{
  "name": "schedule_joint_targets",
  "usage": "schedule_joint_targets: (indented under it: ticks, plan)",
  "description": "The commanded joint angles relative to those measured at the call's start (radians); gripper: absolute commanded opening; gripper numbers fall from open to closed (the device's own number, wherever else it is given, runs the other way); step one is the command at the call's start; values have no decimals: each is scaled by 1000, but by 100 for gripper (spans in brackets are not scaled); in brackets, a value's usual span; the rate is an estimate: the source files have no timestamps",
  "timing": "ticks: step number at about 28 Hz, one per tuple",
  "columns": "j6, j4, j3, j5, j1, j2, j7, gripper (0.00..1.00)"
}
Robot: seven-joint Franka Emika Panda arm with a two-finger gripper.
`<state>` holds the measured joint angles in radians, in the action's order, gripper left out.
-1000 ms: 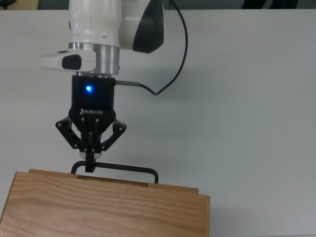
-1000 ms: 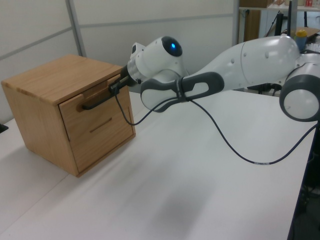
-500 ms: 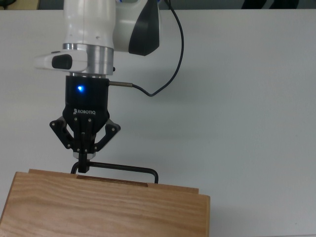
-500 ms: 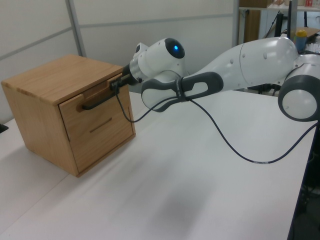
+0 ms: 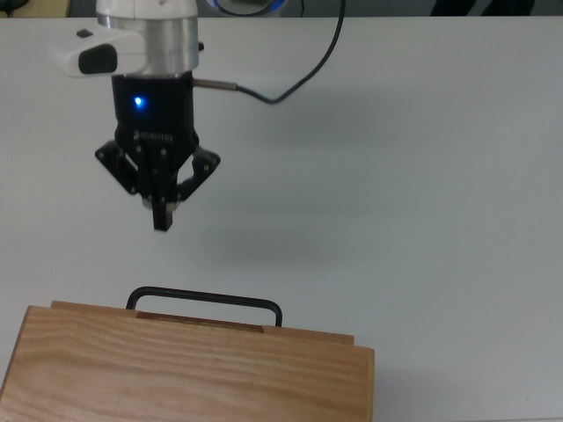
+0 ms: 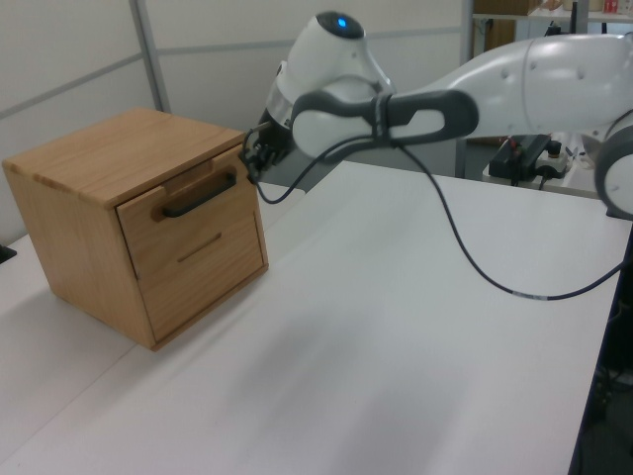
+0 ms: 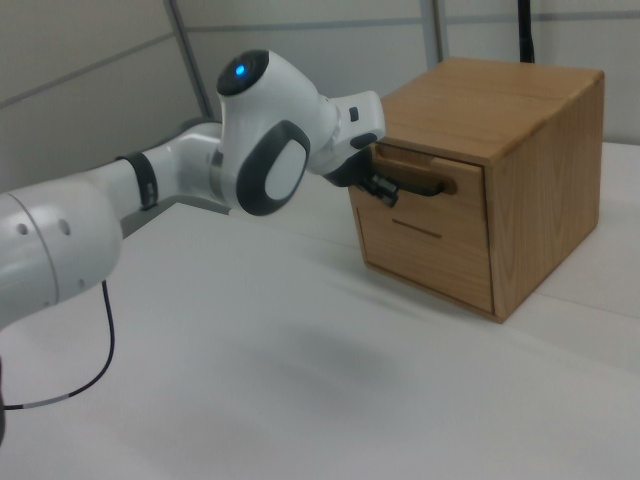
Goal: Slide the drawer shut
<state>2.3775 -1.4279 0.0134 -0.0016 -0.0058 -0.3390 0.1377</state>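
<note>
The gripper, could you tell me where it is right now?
In the top view the gripper hangs over bare table, clear of the drawer's black handle, toward the top view's left.

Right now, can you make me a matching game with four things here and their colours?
Things:
1. drawer
2. handle
3. table
4. light on the end effector

Colours:
A. white
B. blue
C. light wood
D. black

Pairs: 1-C, 2-D, 3-A, 4-B
</note>
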Motion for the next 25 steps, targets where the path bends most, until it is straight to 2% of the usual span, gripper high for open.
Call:
schedule_joint_targets:
  ticks: [1,4,11,16,17,19,20,21,22,23,24,25]
  plan:
    - [-240,-60,10,9,13,103,-75,0]
    - [-410,-60,10,9,13,144,-140,0]
    - [-587,-74,7,6,13,212,-144,0]
    - [-615,-178,-1,3,13,328,-144,0]
    - [-618,-205,-1,3,15,357,-142,1]
    - [-636,-216,-3,2,15,370,-142,8]
    - [-652,-213,-3,3,15,370,-142,16]
    - [-667,-210,-3,3,15,370,-141,28]
    - [-679,-209,-3,3,15,368,-141,66]
    - [-681,-209,-3,2,15,368,-135,90]
    - [-682,-209,-3,3,15,370,-135,100]
    - [-684,-209,-3,3,15,370,-135,100]
